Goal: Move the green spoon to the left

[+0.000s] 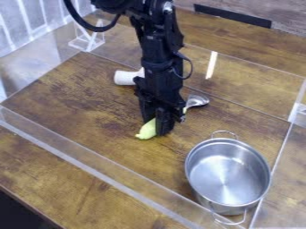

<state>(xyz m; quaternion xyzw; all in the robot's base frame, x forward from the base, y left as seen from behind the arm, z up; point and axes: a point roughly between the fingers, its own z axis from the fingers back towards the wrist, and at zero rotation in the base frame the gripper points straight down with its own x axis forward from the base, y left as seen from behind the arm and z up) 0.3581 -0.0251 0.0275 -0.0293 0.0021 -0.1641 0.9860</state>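
Note:
The green spoon lies on the wooden table, its yellow-green handle end poking out to the lower left and its silver head to the upper right. My gripper has come straight down on the middle of the handle. Its black fingers stand on either side of the handle and are closed against it. The arm hides the middle of the spoon.
A red-capped white mushroom toy lies just behind the arm on the left. A round steel pot stands at the front right. A clear acrylic wall rims the table, and a clear stand sits at the back left.

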